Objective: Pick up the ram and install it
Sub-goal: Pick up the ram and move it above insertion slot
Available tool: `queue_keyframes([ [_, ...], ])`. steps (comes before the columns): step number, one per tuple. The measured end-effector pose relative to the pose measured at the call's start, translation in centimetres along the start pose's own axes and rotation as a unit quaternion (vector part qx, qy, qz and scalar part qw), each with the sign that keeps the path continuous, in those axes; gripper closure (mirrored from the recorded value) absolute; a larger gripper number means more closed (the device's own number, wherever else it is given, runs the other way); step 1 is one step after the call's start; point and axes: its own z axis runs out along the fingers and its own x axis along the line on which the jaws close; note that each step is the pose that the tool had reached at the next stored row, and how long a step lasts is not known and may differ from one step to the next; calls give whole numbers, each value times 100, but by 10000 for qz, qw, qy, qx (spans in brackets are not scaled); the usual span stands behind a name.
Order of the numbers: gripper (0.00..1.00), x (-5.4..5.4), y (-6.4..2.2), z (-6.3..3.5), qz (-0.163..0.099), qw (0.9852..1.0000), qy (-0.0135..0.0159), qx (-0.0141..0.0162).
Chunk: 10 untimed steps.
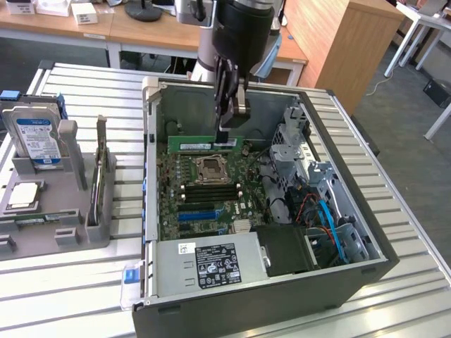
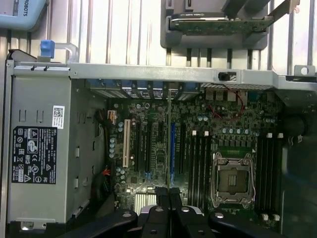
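The ram (image 1: 197, 145) is a long green stick held level and on edge above the back part of the motherboard (image 1: 176, 201) inside the open computer case. My gripper (image 1: 227, 137) comes down from above and is shut on the stick's end at the exterior view's right. In the wrist view the ram (image 2: 169, 134) shows edge-on as a thin line running out from my fingertips (image 2: 162, 194), over the board. Dark memory slots (image 1: 208, 190) lie beside the processor socket (image 1: 210, 167), lower than the stick and apart from it.
A blue slot (image 1: 197, 211) and a grey power supply (image 1: 211, 260) sit toward the case's near side in the exterior view. Drive cages and cables (image 1: 310, 190) fill the exterior view's right. A grey holder (image 1: 63, 211) on the exterior view's left carries a hard drive (image 1: 35, 137) and a silver processor chip (image 1: 21, 197).
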Motion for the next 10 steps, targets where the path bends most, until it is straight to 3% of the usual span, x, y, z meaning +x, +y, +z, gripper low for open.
queue_keyframes([
  [10, 88, -1, -158, -3, 0, 10000, 0, 0],
])
